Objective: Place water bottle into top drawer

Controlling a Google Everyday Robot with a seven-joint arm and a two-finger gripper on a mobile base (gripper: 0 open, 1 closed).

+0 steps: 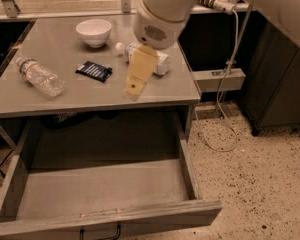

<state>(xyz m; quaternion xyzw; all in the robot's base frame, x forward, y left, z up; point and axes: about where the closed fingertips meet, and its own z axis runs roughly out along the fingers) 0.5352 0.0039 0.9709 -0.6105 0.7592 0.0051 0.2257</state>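
Lying on its side near the counter's left edge, cap toward the back-left corner, the water bottle [40, 77] looks light, thin-walled and crinkly. It will likely dent, roll or slip under a hard pinch, so a gentle hold across its ribbed middle seems best. The gripper [138, 79] hangs tilted downward over the counter toward the front edge, right of centre, just before the labelled bottle [163, 63] and well apart from the water bottle; released or clenched, I cannot tell, while the top drawer [140, 217] stands open below.
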